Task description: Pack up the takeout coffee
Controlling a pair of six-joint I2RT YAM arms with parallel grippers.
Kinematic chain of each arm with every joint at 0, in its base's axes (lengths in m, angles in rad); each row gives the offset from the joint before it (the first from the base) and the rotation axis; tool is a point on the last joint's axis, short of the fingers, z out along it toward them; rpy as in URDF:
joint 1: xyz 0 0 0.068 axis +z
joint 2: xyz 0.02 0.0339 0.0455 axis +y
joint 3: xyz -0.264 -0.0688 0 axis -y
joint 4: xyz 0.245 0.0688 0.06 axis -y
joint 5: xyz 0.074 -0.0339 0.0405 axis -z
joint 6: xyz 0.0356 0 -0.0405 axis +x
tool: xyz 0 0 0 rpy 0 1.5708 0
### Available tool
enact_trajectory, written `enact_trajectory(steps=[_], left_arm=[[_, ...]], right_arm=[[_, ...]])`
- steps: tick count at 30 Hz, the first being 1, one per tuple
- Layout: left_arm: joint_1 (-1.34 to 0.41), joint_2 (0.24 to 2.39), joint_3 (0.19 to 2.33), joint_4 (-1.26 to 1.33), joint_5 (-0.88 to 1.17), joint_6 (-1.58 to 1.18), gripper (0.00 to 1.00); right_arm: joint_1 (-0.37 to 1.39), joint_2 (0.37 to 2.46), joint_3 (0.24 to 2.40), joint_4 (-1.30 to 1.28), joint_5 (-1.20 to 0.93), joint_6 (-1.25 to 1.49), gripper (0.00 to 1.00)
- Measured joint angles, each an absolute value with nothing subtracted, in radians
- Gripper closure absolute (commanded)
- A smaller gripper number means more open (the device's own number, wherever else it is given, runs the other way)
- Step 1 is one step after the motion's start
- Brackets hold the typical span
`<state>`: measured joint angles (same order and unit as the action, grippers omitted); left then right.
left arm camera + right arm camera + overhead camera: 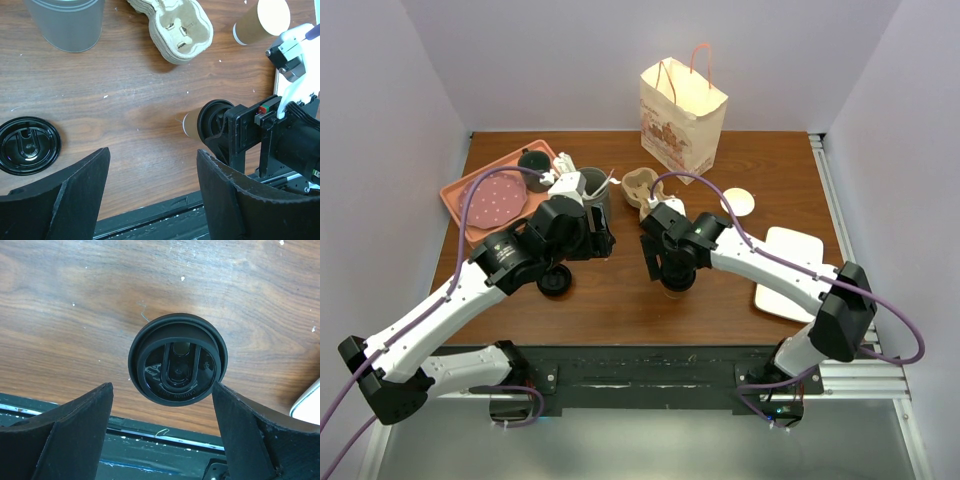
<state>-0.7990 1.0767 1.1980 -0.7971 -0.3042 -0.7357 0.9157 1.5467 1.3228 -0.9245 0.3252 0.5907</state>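
- The right pincer (161, 389) stood spread wide astride the takeout coffee (177, 360). One finger was clear of the lid, and the other was so near its rim that it was perhaps touching. Nothing was gripped.
- The left pincer (150, 200) was spread apart too, over the bare wood-grain counter (125, 90), with nothing between its fingers.
- The takeout coffee stood upright near the counter's front edge, directly under the right pincer. Its tan paper sides were capped by a glossy black lid with a moulded oval recess.
- A loose black lid (27, 145) of the same round shape lay flat on the wood to the left of it, close to the left pincer.
- Further back sat a moulded pulp cup carrier (175, 25), rough and beige. The hollow in view faced up and showed only its own folded flaps.
- Right of the carrier, a second paper cup (260, 20) stood upright with its white inside visible.
- Left of the carrier stood a translucent grey tumbler (592, 185) with white utensils in it.
- A pink tray (450, 195) at the back left carried a round maroon dotted plate (492, 200) and a dark mug (532, 158).
- A printed paper bag (682, 115) with pink handles stood upright at the back.
- A white rectangular plate (790, 265) lay at the right, beside the right arm.
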Motion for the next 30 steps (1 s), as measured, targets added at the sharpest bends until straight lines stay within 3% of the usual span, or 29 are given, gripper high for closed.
enact_trajectory(steps=[30], left_arm=[[-0.799,1.066,1.197,-0.794,-0.31,-0.718,0.25]], right_arm=[[0.916,1.616,1.347,-0.944,0.378,0.599,0.13]])
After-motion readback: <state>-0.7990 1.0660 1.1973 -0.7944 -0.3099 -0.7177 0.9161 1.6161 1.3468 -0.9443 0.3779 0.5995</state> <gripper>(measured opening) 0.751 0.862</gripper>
